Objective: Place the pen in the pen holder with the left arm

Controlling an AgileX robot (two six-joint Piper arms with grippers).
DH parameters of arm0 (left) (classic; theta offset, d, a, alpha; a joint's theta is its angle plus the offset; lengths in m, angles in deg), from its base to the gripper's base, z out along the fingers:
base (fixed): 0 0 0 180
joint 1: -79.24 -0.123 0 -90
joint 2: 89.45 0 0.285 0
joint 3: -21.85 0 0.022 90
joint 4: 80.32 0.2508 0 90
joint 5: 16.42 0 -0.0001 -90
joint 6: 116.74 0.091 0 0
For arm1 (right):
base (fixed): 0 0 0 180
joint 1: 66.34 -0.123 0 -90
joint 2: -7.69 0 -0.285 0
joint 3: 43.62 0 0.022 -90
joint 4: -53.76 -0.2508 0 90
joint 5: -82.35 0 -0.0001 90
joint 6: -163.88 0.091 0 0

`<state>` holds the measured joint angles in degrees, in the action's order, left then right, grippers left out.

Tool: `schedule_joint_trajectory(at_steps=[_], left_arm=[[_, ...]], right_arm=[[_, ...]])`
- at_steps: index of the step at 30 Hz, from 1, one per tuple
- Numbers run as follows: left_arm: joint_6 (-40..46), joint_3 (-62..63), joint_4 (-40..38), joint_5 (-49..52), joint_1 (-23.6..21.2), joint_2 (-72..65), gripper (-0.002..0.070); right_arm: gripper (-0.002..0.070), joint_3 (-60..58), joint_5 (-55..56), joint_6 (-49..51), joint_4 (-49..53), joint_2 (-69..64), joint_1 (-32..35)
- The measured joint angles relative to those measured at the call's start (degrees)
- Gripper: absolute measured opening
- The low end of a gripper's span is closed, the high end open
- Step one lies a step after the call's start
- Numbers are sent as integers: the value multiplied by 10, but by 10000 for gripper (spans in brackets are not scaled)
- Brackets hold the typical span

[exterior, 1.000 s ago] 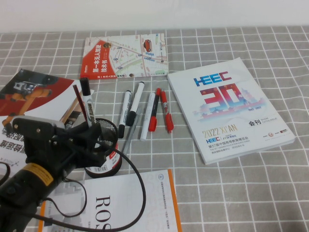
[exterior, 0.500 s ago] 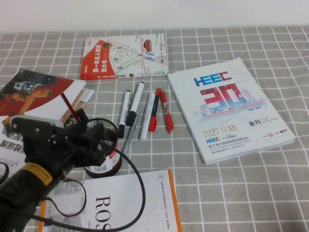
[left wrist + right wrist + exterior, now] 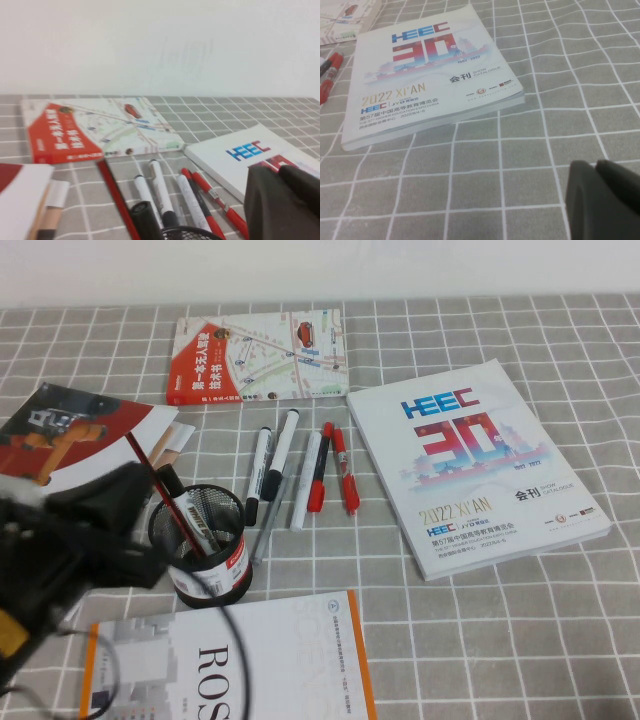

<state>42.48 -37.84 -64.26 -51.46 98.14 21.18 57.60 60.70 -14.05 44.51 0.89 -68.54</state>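
Left gripper (image 3: 110, 515) shows as a dark blur at the lower left of the high view, just left of the pen holder (image 3: 200, 575); I cannot tell whether it is spread or closed. Nothing is pinched in it that I can make out. The pen (image 3: 192, 522) stands tilted inside the mesh cup beside a thin dark-red stick (image 3: 150, 465). Loose markers (image 3: 275, 475) and red-capped pens (image 3: 335, 472) lie in a row right of the cup. Over a bare patch of checked cloth (image 3: 470, 195), the right gripper (image 3: 602, 200) hovers near the white catalogue (image 3: 420, 70), its state unclear too.
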Motion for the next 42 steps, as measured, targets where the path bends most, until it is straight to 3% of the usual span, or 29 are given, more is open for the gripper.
schedule_joint_trajectory(at_steps=[13,16,35,38,42], left_arm=[[-16,-5,-1,425,0,448,0],[-17,-6,-3,481,0,514,0],[3,-25,-27,597,-2,578,0],[62,-63,-58,554,-26,578,0],[193,-118,-181,473,-84,578,0]], right_arm=[[-15,0,0,0,0,0,0],[-15,0,0,0,0,0,0],[-15,0,0,0,0,0,0],[-15,0,0,0,0,0,0],[-15,0,0,0,0,0,0]])
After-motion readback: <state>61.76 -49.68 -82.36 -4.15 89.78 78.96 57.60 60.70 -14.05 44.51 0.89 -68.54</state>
